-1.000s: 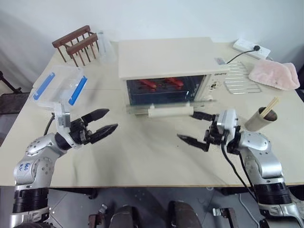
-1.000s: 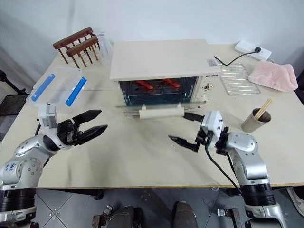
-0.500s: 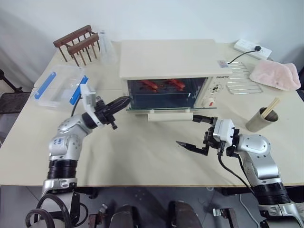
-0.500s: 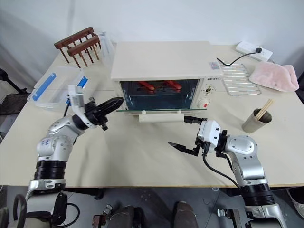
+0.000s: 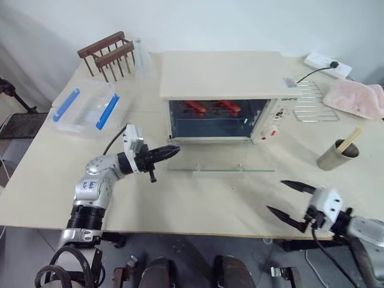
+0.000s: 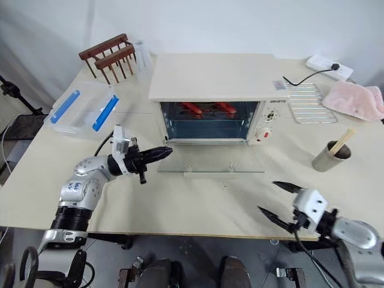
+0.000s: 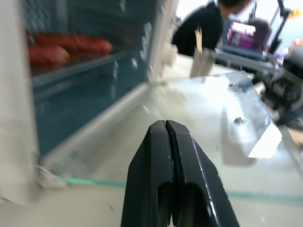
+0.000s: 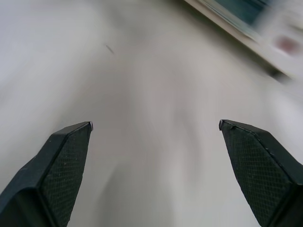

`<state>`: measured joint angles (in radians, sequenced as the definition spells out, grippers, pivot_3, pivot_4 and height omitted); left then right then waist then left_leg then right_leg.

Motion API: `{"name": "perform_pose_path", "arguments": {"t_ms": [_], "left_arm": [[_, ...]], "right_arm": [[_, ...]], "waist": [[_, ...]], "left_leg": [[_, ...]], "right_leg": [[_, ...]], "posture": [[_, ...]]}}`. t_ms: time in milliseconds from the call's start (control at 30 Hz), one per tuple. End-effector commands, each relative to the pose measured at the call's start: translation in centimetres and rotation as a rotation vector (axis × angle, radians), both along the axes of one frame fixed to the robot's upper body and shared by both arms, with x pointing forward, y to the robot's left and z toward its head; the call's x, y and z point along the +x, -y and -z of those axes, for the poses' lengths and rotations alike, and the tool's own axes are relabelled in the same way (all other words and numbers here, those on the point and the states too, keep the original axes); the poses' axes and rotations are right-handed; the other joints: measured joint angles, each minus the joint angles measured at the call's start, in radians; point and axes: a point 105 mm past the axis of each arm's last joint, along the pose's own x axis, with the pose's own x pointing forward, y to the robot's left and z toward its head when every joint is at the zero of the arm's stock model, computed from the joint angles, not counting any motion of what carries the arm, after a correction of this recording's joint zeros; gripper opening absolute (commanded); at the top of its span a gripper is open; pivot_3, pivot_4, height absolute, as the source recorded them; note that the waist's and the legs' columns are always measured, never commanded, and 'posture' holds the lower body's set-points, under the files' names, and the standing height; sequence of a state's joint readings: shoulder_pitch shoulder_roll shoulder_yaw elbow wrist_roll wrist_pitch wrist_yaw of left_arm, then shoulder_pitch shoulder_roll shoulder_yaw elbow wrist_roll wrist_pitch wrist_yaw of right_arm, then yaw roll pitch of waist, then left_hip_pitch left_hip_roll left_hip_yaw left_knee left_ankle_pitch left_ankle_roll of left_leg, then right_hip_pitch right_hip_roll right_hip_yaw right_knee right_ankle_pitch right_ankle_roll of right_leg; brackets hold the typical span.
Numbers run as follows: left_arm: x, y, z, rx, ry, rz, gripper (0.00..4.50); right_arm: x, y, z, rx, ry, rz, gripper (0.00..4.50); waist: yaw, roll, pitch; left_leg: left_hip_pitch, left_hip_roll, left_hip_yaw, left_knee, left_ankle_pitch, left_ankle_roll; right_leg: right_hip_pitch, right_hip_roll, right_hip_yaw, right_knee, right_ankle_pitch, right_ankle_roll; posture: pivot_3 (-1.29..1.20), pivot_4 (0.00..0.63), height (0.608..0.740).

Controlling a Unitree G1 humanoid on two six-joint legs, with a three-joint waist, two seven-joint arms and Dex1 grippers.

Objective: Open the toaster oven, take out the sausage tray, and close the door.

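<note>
The cream toaster oven point(image 5: 222, 75) stands mid-table with its glass door point(image 5: 219, 161) lying open, flat over the tabletop. Red sausages point(image 5: 213, 107) lie inside on the sausage tray, whose metal is hard to make out through the opening. My left gripper point(image 5: 176, 149) is shut on nothing, its tip at the left edge of the lowered door. In the left wrist view the shut left gripper point(image 7: 165, 125) points across the glass, the sausages point(image 7: 66, 46) off to one side. My right gripper point(image 5: 275, 196) hangs open and empty near the table's front right, well clear of the door.
A clear box with blue clips point(image 5: 84, 108) and a wooden rack point(image 5: 108, 53) sit at the back left. Right of the oven are a wire rack point(image 5: 312, 102), a pink cloth point(image 5: 357, 99), a power strip point(image 5: 327, 61) and a metal cup with chopsticks point(image 5: 336, 155).
The door swung from about half open down to flat. My right gripper drew back from the handle toward the front right edge. My left gripper shut and moved right to the door's left edge.
</note>
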<state>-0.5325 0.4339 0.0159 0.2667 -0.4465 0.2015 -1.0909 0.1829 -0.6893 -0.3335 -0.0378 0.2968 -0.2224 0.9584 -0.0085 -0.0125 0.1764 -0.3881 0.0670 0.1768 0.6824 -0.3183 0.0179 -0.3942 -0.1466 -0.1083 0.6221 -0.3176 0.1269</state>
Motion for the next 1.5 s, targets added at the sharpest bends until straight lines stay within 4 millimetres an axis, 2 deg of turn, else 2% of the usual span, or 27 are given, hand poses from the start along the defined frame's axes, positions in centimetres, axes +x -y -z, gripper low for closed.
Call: {"name": "perform_pose_path", "arguments": {"t_ms": [33, 67, 100, 167, 333, 433, 533, 600, 633, 767, 867, 967, 1033, 1100, 1200, 1500], "left_arm": [[-0.2, 0.2, 0.6, 0.011, 0.026, -0.019, 0.02], [-0.3, 0.3, 1.1, 0.028, 0.035, -0.020, 0.02], [-0.5, 0.3, 1.8, 0.064, 0.047, -0.022, 0.02], [-0.7, 0.1, 2.9, 0.118, 0.059, -0.029, 0.02], [-0.7, -0.6, 3.5, 0.145, 0.072, -0.060, 0.02], [-0.8, -1.1, 2.8, 0.084, 0.081, -0.077, 0.02], [-1.2, -1.8, 1.7, -0.021, 0.073, -0.110, 0.60], [-1.8, -2.4, 1.4, -0.046, 0.084, -0.112, 1.22], [-2.0, -2.6, 1.4, -0.052, 0.085, -0.111, 1.52], [-3.1, -5.3, 1.6, -0.040, 0.088, -0.202, 2.74], [-3.6, -6.6, 1.3, -0.044, 0.127, -0.258, 3.65], [-4.3, -7.1, 1.4, -0.049, 0.120, -0.265, 4.49], [-4.6, -7.2, 1.5, -0.060, 0.104, -0.275, 4.49], [-4.7, -6.9, 1.7, -0.067, 0.097, -0.279, 4.49], [-4.6, -6.7, 1.8, -0.065, 0.097, -0.282, 4.50], [-4.4, -6.2, 1.5, -0.082, 0.090, -0.253, 4.50]], "right_arm": [[0.7, 1.5, -4.0, -0.064, 0.196, 0.109, 4.50], [1.1, 1.9, -5.3, -0.107, 0.255, 0.148, 4.50], [1.8, 1.0, -6.8, -0.112, 0.309, 0.150, 4.50], [3.4, -2.1, -8.7, -0.092, 0.361, 0.120, 4.50], [4.9, -8.9, -9.7, -0.058, 0.392, -0.057, 4.50], [6.4, -11.7, -9.6, -0.105, 0.421, -0.096, 4.50], [8.6, -14.5, -9.7, -0.145, 0.463, -0.094, 4.50], [10.0, -15.8, -9.3, -0.207, 0.493, -0.086, 4.50], [10.5, -16.2, -9.2, -0.234, 0.502, -0.080, 4.50], [14.8, -17.0, -9.0, -0.483, 0.593, 0.081, 4.50], [16.0, -18.3, -9.9, -0.483, 0.620, 0.105, 4.50], [17.0, -19.3, -10.5, -0.537, 0.664, 0.121, 4.50], [17.6, -20.1, -10.7, -0.574, 0.695, 0.127, 4.50], [18.1, -21.1, -9.9, -0.618, 0.678, 0.108, 4.50], [18.0, -21.9, -10.1, -0.631, 0.712, 0.084, 3.94], [18.5, -21.9, -10.4, -0.642, 0.729, 0.097, 0.95]], "waist": [[-0.006, 0.001, 0.000], [-0.009, 0.001, -0.001], [-0.011, 0.002, -0.001], [-0.025, 0.002, -0.001], [-0.016, 0.001, -0.001], [-0.015, 0.001, -0.001], [-0.021, 0.001, -0.001], [-0.024, 0.001, -0.001], [-0.024, 0.001, -0.001], [-0.031, 0.002, -0.001], [-0.036, 0.002, -0.001], [-0.039, 0.002, -0.001], [-0.044, 0.002, -0.001], [-0.049, 0.002, -0.001], [-0.050, 0.002, -0.001], [-0.054, 0.002, -0.001]], "left_leg": [[0.001, 0.000, 0.000, 0.000, 0.000, 0.000], [0.001, 0.000, 0.000, 0.000, 0.001, -0.001], [0.001, 0.000, 0.000, 0.000, 0.001, -0.001], [0.001, 0.001, 0.000, 0.000, 0.001, -0.001], [0.001, 0.003, -0.002, -0.001, 0.002, -0.003], [-0.001, 0.001, -0.002, 0.000, 0.002, -0.002], [-0.003, 0.000, -0.001, 0.000, 0.002, 0.000], [-0.003, 0.000, -0.001, 0.000, 0.002, 0.000], [-0.003, 0.000, -0.001, 0.000, 0.002, 0.000], [-0.003, 0.001, -0.001, -0.001, 0.002, 0.000], [-0.004, 0.001, 0.000, -0.001, 0.002, 0.000], [-0.004, 0.001, -0.001, -0.001, 0.002, 0.000], [-0.005, 0.001, 0.000, -0.001, 0.002, 0.000], [-0.005, 0.001, 0.000, -0.001, 0.002, 0.000], [-0.005, 0.001, 0.000, -0.002, 0.003, -0.001], [-0.013, 0.001, 0.000, 0.000, 0.003, -0.002]], "right_leg": [[0.000, 0.000, 0.000, 0.001, 0.000, 0.000], [0.000, 0.000, 0.001, 0.002, 0.000, -0.001], [0.000, 0.000, 0.001, 0.002, -0.001, -0.001], [-0.001, -0.001, 0.001, 0.004, -0.001, -0.001], [-0.003, 0.000, -0.001, 0.006, -0.002, -0.004], [-0.003, -0.001, -0.002, 0.007, -0.002, -0.004], [-0.003, -0.003, -0.001, 0.006, -0.001, -0.001], [-0.003, -0.002, -0.002, 0.007, -0.001, -0.001], [-0.004, -0.002, -0.002, 0.007, -0.001, -0.001], [-0.005, -0.002, -0.002, 0.007, -0.001, -0.001], [-0.006, -0.002, -0.002, 0.008, -0.001, -0.001], [-0.006, -0.002, -0.002, 0.009, -0.001, -0.001], [-0.007, -0.002, -0.002, 0.008, -0.001, -0.001], [-0.007, -0.002, -0.002, 0.009, -0.001, -0.001], [-0.008, -0.002, -0.002, 0.010, -0.001, -0.001], [-0.018, -0.002, -0.001, 0.015, -0.001, -0.001]], "posture": [[0.00, 0.150, 0.740], [0.00, 0.150, 0.740], [0.00, 0.150, 0.740], [0.00, 0.150, 0.740], [0.00, 0.150, 0.740], [0.00, 0.150, 0.740], [0.00, 0.150, 0.740], [0.00, 0.150, 0.740], [0.00, 0.150, 0.740], [0.00, 0.150, 0.740], [0.00, 0.150, 0.740], [0.00, 0.150, 0.740], [0.00, 0.150, 0.740], [0.00, 0.150, 0.740], [0.00, 0.150, 0.740], [0.00, 0.150, 0.740]]}}
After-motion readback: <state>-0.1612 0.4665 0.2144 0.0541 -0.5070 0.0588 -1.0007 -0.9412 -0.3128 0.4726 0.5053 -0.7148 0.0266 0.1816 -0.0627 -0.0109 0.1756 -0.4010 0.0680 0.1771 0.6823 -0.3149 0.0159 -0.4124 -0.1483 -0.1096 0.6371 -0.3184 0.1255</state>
